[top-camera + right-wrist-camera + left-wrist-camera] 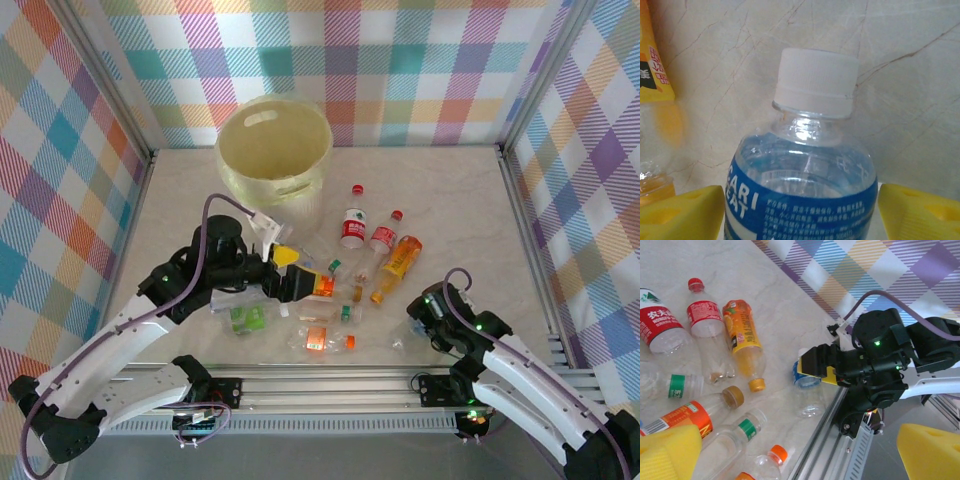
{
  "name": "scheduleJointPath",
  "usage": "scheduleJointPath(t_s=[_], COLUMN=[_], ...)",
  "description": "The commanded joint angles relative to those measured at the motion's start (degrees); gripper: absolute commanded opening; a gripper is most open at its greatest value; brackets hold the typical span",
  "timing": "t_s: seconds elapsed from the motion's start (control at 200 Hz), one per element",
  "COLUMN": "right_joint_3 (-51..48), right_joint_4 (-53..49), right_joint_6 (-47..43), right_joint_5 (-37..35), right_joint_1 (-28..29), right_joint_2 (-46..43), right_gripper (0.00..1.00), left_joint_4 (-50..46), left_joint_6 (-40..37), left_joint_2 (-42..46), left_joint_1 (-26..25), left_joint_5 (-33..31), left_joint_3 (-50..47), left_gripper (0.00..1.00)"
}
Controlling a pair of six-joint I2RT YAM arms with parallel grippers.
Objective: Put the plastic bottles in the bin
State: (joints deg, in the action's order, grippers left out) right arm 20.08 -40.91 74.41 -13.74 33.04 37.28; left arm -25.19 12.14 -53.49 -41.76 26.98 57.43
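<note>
The right hand straddles a clear, blue-labelled, white-capped plastic bottle by the bench's near right edge. Its yellow pads flank it, but whether they pinch it I cannot tell. The left hand hangs spread over the other plastic bottles mid-bench. Pick-up seems in hand; next needs a firm squeeze, then a carry to the round pale yellow plastic bin at the far edge.

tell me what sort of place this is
Most likely a robot test cell in a lab, not a home: checked cloth walls on a metal frame, two robot arms bolted to a rail, and bottles strewn on a table by a bin.
</note>
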Motion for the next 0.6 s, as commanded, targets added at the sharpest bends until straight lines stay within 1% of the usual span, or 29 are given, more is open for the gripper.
scheduleJointPath(t_s=[0.0, 0.14, 0.28, 0.43, 0.595], right_joint_3=[-1.6, -2.8, -2.7, -3.4, -3.5], right_joint_4=[4.0, 7.8, 9.7, 13.9, 14.6], right_joint_6=[0.6, 0.1, -1.0, -2.4, -3.7], right_joint_5=[1.0, 1.9, 1.5, 2.6, 2.1], right_joint_1=[-0.8, -1.2, -1.5, -1.8, -2.1], right_joint_2=[0.9, 2.0, 3.2, 4.9, 6.4], right_gripper=[0.8, 0.81, 0.81, 0.79, 0.78], left_joint_4=[3.3, 5.0, 4.9, 4.2, 5.6], left_joint_6=[1.6, 2.5, 2.4, 1.9, 1.6], left_joint_2=[0.7, -0.2, -2.9, -5.3, -6.1], left_joint_1=[-1.1, -2.9, -4.9, -7.5, -9.2], left_joint_5=[0.4, 0.8, 1.5, 0.4, -0.7], left_joint_3=[-1.5, -2.1, -1.4, -0.4, -0.7], left_gripper=[1.0, 1.0, 1.0, 1.0, 1.0])
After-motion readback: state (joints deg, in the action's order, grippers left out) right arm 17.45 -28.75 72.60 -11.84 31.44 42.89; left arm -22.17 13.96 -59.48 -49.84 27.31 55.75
